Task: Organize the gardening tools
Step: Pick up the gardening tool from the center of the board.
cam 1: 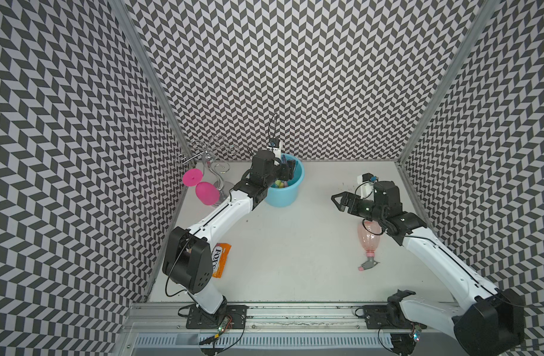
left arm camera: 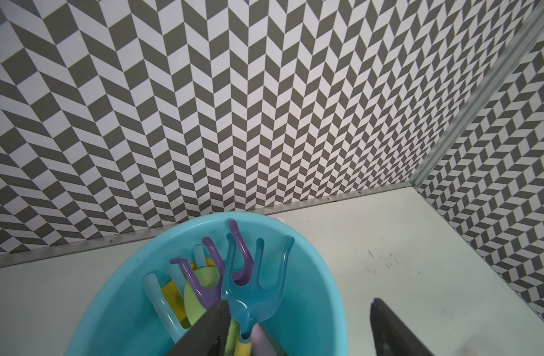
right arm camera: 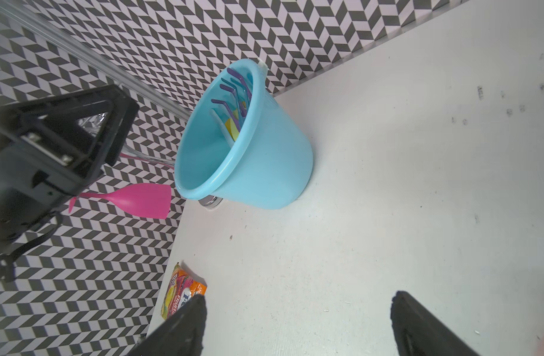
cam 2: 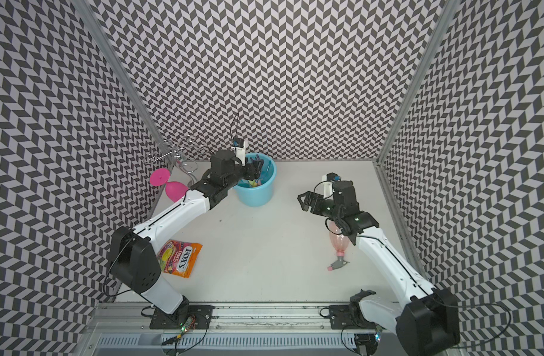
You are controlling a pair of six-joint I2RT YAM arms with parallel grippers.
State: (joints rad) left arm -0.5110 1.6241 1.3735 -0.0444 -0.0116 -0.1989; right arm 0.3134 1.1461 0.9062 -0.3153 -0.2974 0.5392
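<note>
Now in the bucket: five tools are sitting inside the light-blue bucket [left arm camera: 320,265]. They are a blue fork [left arm camera: 253,292], a purple fork [left arm camera: 209,277], a pale-blue fork [left arm camera: 159,302], a yellow scoop [left arm camera: 172,299] and a green trowel [left arm camera: 193,296]. The forks' prongs are reaching up toward the rim, and the scoop and trowel are lying deeper, partly covered.
Left pincer: the left gripper [left arm camera: 300,303] is hovering above the bucket's mouth with its jaws spread wide, clasping nothing. The blue fork's handle is leaning just beside one of the fingers [left arm camera: 209,326].
Right pincer: the right gripper [right arm camera: 298,297] is hanging over bare table [cam 1: 295,252], well apart from the bucket, with its jaws parted and nothing between them.
Spray bottle: the pink spray bottle [cam 1: 369,239] is lying on its side on the table, well apart from the bucket. It is partly under the right arm, with its grey trigger end pointing away from the bucket.
Packet: the orange snack packet [cam 2: 179,259] is lying flat, well apart from the bucket, beside the left arm's elbow. Its print is reading "FOX'S" and "FRUITS".
Glass: the magenta glass [cam 1: 206,192] is sitting near the bucket, by a wire stand [cam 1: 209,151].
</note>
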